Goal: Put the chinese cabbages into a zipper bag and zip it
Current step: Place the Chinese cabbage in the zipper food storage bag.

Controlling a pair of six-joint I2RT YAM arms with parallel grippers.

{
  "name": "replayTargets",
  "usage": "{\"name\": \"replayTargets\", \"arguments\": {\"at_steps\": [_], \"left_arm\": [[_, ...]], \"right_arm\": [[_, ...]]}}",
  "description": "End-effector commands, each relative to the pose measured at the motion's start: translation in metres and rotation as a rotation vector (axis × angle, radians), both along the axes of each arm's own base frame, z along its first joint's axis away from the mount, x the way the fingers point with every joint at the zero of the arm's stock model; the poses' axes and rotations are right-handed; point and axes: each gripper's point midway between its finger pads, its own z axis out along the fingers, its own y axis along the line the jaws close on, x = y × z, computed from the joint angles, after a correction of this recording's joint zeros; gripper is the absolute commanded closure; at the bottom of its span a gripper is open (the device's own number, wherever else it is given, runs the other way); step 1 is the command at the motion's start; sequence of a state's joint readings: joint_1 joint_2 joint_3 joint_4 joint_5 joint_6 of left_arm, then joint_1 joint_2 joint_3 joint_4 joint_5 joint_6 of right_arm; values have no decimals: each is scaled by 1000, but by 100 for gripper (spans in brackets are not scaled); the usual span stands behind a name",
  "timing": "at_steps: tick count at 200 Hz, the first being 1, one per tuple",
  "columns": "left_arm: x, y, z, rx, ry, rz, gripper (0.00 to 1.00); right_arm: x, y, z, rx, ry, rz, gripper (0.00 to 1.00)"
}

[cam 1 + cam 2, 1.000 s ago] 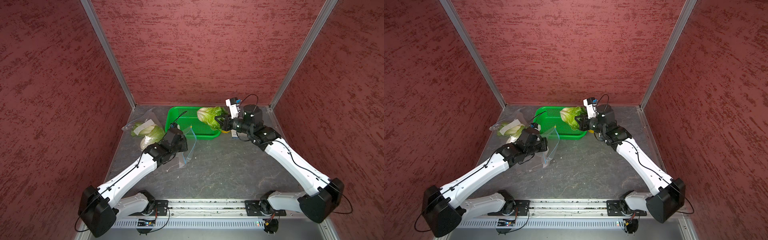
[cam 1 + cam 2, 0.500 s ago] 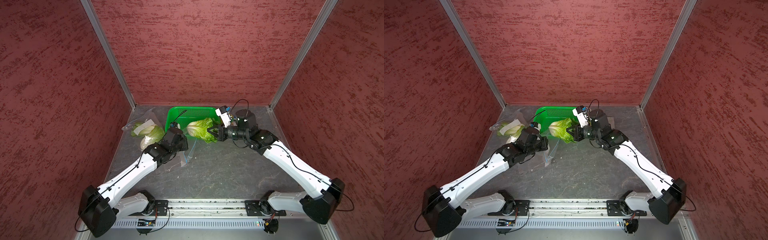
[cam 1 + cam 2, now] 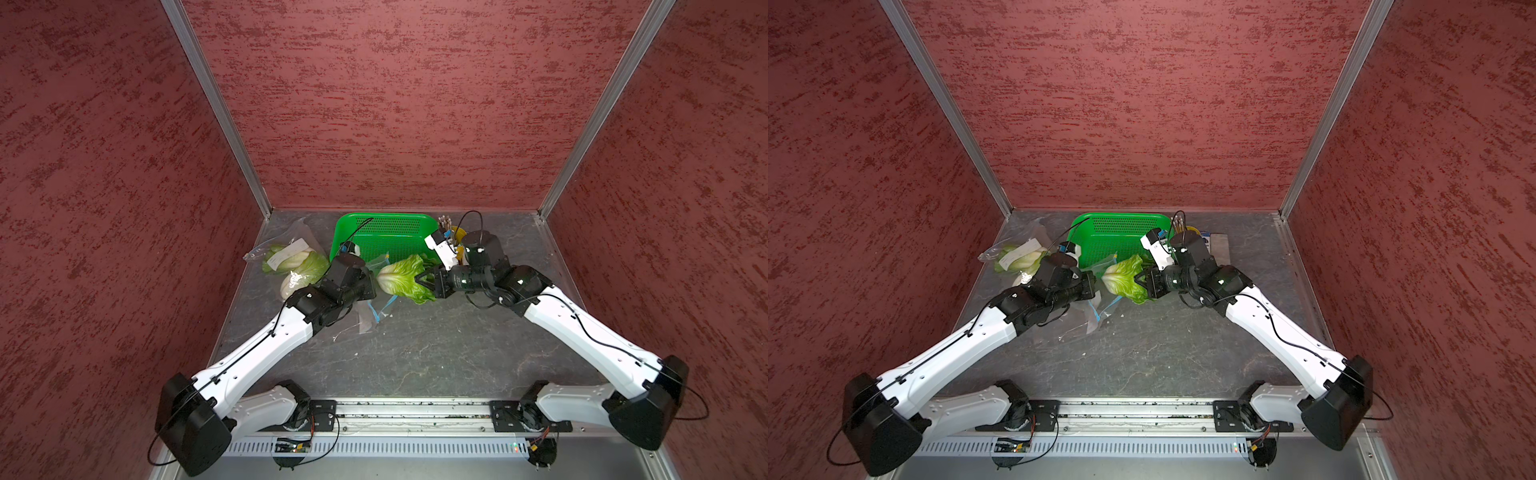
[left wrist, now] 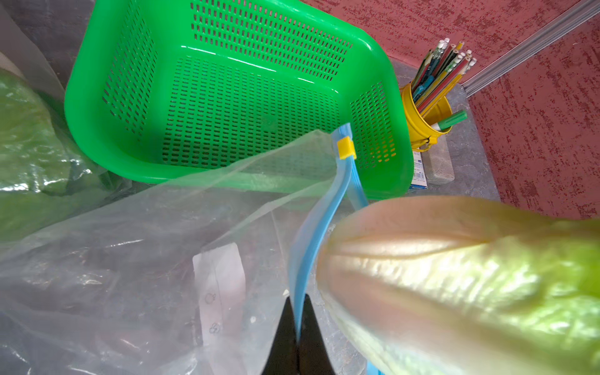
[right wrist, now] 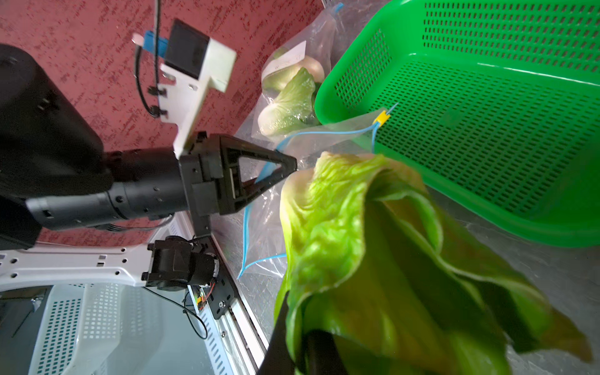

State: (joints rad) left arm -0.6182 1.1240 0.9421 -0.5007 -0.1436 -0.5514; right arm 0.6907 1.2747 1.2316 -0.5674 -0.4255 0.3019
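Note:
A yellow-green chinese cabbage [image 3: 402,280] [image 3: 1124,277] hangs level above the table, its leafy end gripped by my shut right gripper [image 3: 424,279] [image 5: 302,350]. Its white stalk end [image 4: 422,259] points at the mouth of the clear zipper bag [image 4: 146,259] [image 3: 370,316]. My left gripper [image 4: 298,311] [image 5: 292,164] is shut on the bag's blue zip strip and holds that edge up. The yellow slider [image 4: 346,147] sits at the strip's far end. Two more cabbages [image 3: 297,264] [image 5: 289,107] lie in another clear bag at the back left.
A green perforated basket [image 3: 386,216] [image 4: 227,39] stands behind the bag. A yellow cup of pencils [image 4: 425,120] and a grey block [image 3: 1219,245] sit to its right near the back wall. The red walls close in the table.
My right arm has carried the cabbage from over the basket leftward and down to the bag's mouth. The left gripper has kept its hold on the zip strip.

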Motion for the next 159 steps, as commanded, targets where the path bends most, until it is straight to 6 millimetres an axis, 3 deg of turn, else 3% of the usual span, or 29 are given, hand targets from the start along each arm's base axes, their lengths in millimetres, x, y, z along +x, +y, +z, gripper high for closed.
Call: {"name": "replayTargets", "arguments": {"at_steps": [1,31,78,130,141,159], "left_arm": [[3,1,38,-8,-109,-21,100],[-1,-8,54,-23,-171,-83,100],[-9,-25,67,-21,-220,-166,100],[-13,-34,85,-45,-262,-217,100],[-15,-37,87,-52,-270,-233,100],[-16,-44,90,-74,-281,-262,100]], "right_arm": [[-11,-4,17,-26,-67,28,100],[-24,6,24,-39,-95,88,100],[-29,23,62,92,-157,125,100],[-27,29,10,-45,-104,140,100],[-28,31,8,-56,-99,150,100],[-28,37,22,-27,-121,158,100]]}}
